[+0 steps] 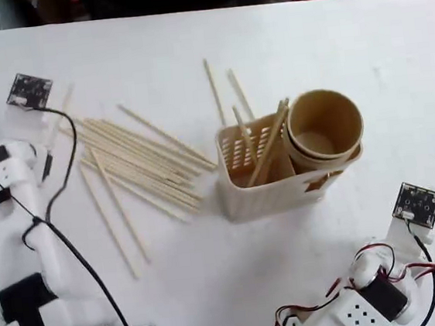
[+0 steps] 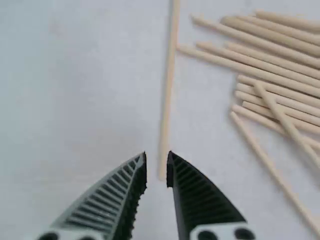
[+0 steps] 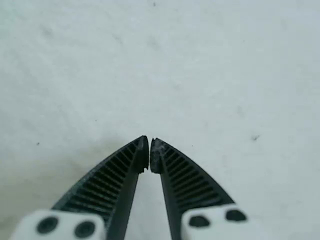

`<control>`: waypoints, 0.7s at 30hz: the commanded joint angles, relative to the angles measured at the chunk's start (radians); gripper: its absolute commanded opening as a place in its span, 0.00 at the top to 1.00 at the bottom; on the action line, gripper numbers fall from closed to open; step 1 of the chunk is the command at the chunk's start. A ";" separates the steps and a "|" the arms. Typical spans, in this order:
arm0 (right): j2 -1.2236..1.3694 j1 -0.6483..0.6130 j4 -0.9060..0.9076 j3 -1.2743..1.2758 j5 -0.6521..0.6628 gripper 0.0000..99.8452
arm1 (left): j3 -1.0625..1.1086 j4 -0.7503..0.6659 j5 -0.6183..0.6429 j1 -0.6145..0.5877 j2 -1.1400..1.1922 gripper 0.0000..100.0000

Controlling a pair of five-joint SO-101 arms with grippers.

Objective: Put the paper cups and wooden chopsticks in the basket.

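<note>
A cream slotted basket (image 1: 261, 193) stands mid-table. It holds stacked paper cups (image 1: 324, 127) and a few wooden chopsticks (image 1: 266, 146) leaning inside. Several loose chopsticks (image 1: 141, 162) lie fanned out on the table to its left, seen close up as a pile of chopsticks (image 2: 272, 75) in the left wrist view. My left gripper (image 2: 157, 161) is slightly open, low over the table, with the end of a single chopstick (image 2: 168, 85) lying right at the gap between its tips. My right gripper (image 3: 150, 146) is shut on nothing over bare table.
The left arm (image 1: 1, 174) sits at the table's left edge with a black cable (image 1: 71, 248) trailing toward the front. The right arm (image 1: 379, 298) is at the front right. Two chopsticks (image 1: 226, 92) lie behind the basket.
</note>
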 commanded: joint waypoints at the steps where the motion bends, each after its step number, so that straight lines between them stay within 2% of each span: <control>1: -0.008 0.007 -0.010 0.009 -0.003 0.98 | -0.095 0.035 -0.014 -0.031 0.051 0.87; 5: -0.008 0.007 -0.010 0.009 -0.003 0.98 | -0.150 0.190 0.044 -0.013 0.163 0.80; 9: -0.008 0.007 -0.010 0.009 -0.003 0.98 | -0.201 0.341 0.299 0.025 0.243 0.80; 11: -0.008 0.007 -0.010 0.009 -0.003 0.98 | -0.207 0.382 0.350 0.050 0.252 0.80; 15: -0.008 0.007 -0.010 0.009 -0.003 0.98 | -0.175 0.384 0.420 0.091 0.243 0.74; 21: -0.008 0.007 -0.010 0.009 -0.003 0.98 | -0.078 0.265 0.443 0.154 0.243 0.74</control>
